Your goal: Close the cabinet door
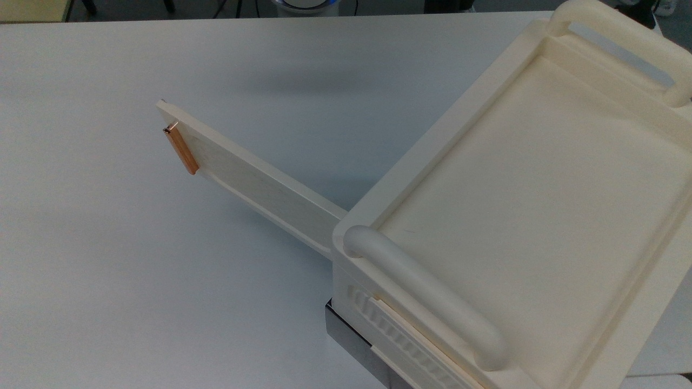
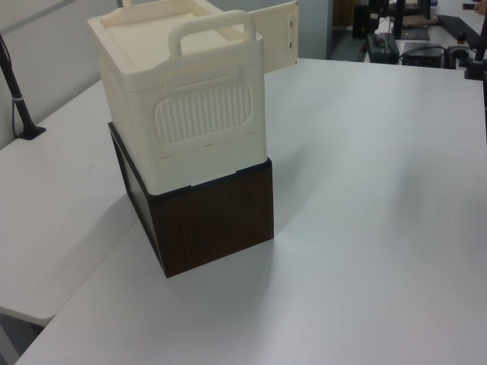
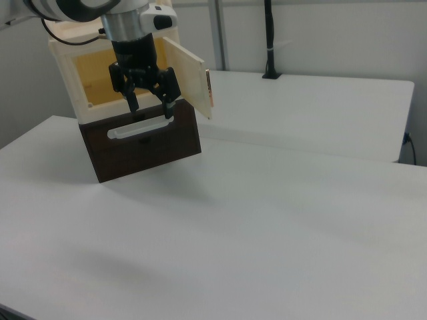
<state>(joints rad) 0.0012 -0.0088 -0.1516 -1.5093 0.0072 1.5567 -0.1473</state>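
**Cabinet door stands open, gripper hangs in front**

The cabinet (image 1: 530, 178) sits on a dark brown base (image 2: 213, 220) on the white tabletop (image 1: 108, 270). Its cabinet door (image 1: 259, 183) swings out wide, the copper handle (image 1: 181, 150) near its free end. In the right view the gripper (image 3: 150, 107) hangs before the cabinet's open front, its fingers apart and holding nothing, just beside the door's inner face.

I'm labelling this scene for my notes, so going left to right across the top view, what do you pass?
Copper-orange bar handle → cabinet door, swung open → cabinet, with its near rounded handle reached before its far rounded handle.
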